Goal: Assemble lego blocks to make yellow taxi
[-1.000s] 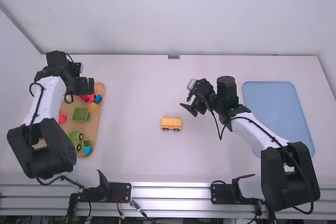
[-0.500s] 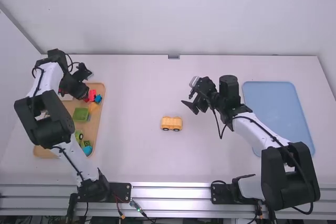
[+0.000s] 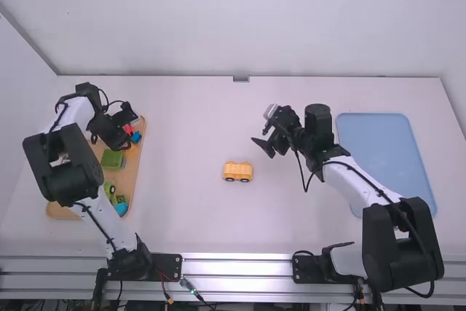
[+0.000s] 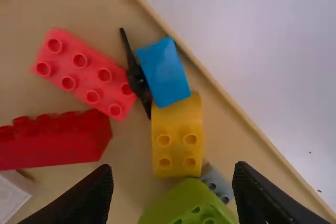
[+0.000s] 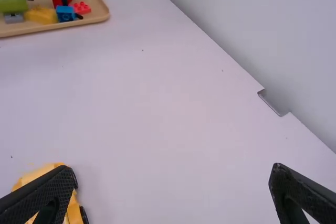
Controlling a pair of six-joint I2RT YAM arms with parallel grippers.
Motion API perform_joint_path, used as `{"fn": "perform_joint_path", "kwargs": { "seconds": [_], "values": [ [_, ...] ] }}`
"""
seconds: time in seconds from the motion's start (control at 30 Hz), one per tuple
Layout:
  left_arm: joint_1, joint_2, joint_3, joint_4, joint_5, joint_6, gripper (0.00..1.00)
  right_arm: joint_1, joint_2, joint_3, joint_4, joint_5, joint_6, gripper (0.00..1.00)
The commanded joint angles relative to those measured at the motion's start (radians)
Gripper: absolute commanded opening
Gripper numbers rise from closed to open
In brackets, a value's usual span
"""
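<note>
Partly open and empty over the tray, the left gripper should clear the green block, square up to the yellow block, and close without dragging the blue block at its end. Mid-table sits the wheeled yellow car; beyond, the right gripper, well parted and empty, could steady it for pressing.
</note>
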Motion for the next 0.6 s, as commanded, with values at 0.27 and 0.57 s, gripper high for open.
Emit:
{"fn": "perform_joint_path", "kwargs": {
  "seconds": [0.27, 0.57],
  "values": [
    [-0.002, -0.006, -0.093, 0.091, 0.008, 0.005, 0.55, -0.006, -0.018, 0.0, 0.0, -0.006, 0.03, 0.99],
    [-0.002, -0.006, -0.143, 0.164, 0.007, -0.002, 0.54, -0.008, -0.018, 0.0, 0.0, -0.006, 0.03, 0.99]
  ]
}}
